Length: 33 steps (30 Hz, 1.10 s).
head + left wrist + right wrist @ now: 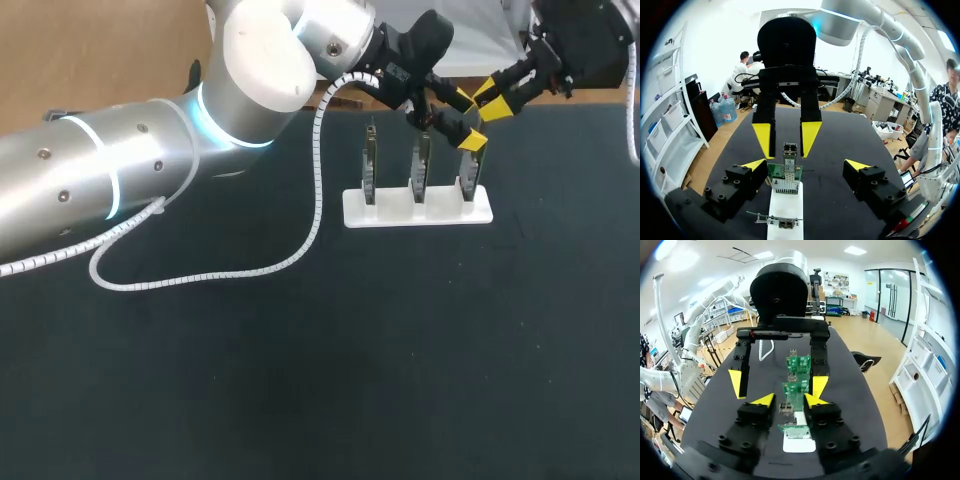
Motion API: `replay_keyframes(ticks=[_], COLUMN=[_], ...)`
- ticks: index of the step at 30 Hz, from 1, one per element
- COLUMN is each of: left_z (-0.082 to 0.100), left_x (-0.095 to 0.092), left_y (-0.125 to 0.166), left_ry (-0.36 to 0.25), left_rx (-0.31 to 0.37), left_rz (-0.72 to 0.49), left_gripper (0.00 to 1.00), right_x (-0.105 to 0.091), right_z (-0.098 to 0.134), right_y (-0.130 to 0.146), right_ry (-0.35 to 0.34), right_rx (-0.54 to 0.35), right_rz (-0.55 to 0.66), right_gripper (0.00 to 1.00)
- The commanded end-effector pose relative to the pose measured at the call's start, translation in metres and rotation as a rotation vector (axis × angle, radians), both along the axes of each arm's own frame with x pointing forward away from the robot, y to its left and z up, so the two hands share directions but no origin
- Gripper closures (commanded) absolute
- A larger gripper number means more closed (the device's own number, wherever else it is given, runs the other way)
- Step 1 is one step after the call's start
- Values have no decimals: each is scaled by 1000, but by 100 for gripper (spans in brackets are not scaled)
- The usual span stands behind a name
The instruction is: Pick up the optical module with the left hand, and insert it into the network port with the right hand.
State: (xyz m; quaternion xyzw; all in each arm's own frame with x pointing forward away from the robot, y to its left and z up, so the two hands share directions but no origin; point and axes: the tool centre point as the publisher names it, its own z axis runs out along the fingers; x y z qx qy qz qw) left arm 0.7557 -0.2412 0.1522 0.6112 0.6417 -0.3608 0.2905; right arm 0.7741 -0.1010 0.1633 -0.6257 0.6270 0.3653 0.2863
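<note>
The optical module (789, 151) stands upright on the green board (785, 172) at the right end of the white stand (418, 210), about one o'clock on the worktop (300, 380). The right tool (787, 139) straddles it, its fingers narrowly parted with slim gaps either side, gripping nothing. The left tool (806, 164) is spread wide and empty, flanking the board.

table (300, 380): matt black, cloth-like. stand (395, 212) at 1 o'clock: smooth white plastic. left arm (100, 190): satin silver metal, glossy white cap. cable wrap (250, 272): white plastic spiral. optical module (789, 152): shiny metal.
</note>
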Motion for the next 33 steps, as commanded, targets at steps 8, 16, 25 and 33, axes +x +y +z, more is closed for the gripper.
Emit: replay_keyframes(ticks=[8, 16, 25, 33], left_z=[0, 0, 0, 0], left_x=[0, 0, 0, 0], left_y=[0, 0, 0, 0], left_ry=[0, 0, 0, 0], left_rx=[1, 1, 1, 1], left_rz=[0, 0, 0, 0], left_gripper=[0, 0, 0, 0], right_x=[-4, -2, -3, -5], right_z=[19, 25, 28, 27], right_y=[-6, -13, -15, -7], right_ry=[-29, -17, -5, -15], right_rx=[38, 64, 97, 98], right_rz=[-33, -53, -54, -57], right_gripper=[0, 0, 62, 100])
